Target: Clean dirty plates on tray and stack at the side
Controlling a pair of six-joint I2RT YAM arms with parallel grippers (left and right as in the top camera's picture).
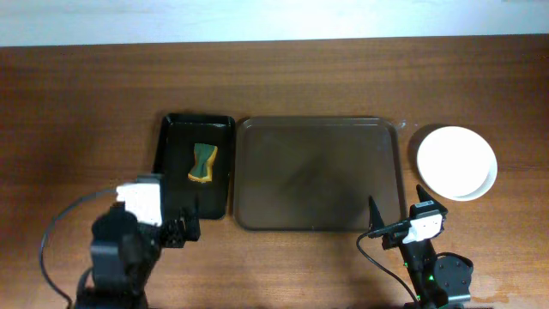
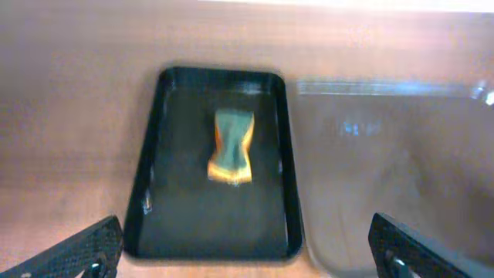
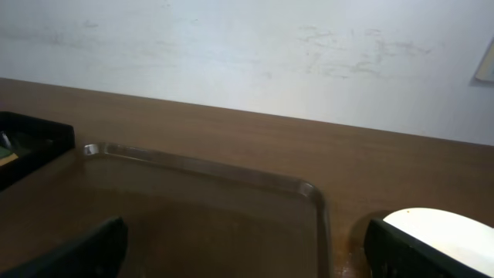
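Right claw [image 3: 248, 259]: jaws spread wide with nothing between them. It is raised at the near edge of the tray [image 1: 317, 172], pointing away from the robot.
Left claw [image 2: 245, 255]: also wide open and empty, at the near end of the black tray [image 2: 147, 185].
Plates [image 1: 456, 161]: ahead of the right claw and a little to its right, just past the tray's right rim, on the bare surface [image 1: 86, 103]. The right wrist view shows only a white edge of them, low on the right.
Nearer arm: the right one, clearly. From the left claw the plates lie far to the right, beyond both trays.
Axis: the plates are round, so there is no long axis to line up with. The tray's long side runs crosswise in front of both claws.
Look of the plates: white and shallow, with a second rim peeping out at one edge, so a stack rather than a single plate — how many I cannot count. No orange streak shows on the top one.
Tray: bare dark brown, nothing on it.
Sponge [image 2: 231, 147]: green with a yellow edge, in the black tray straight ahead of the left claw, its length running away from it.
Progress: with the tray empty and a clean-looking stack at the side, the job seems done or all but done.
Next move: probably little is needed — if the stack wants squaring, the right claw would reach forward and to its right.
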